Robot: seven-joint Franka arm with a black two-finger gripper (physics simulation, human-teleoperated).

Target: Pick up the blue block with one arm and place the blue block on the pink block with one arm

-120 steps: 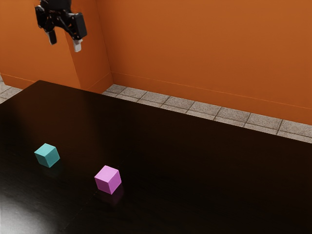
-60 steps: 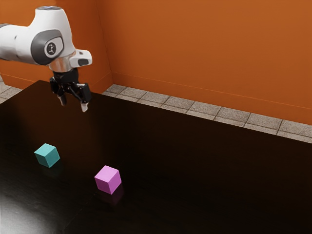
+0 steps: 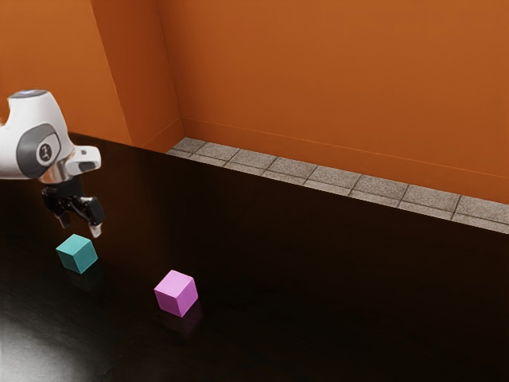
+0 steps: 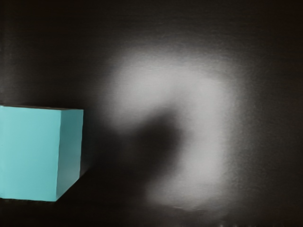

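Hovering fingers (image 3: 95,227) just off blue block (image 3: 77,253)

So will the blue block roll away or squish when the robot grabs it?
Probably not roll: the blue block is a cube resting on a flat face on the table. It likely won't squish; its edges look sharp and straight, so it seems stiff. A nudge might slide it, since the table looks glossy.
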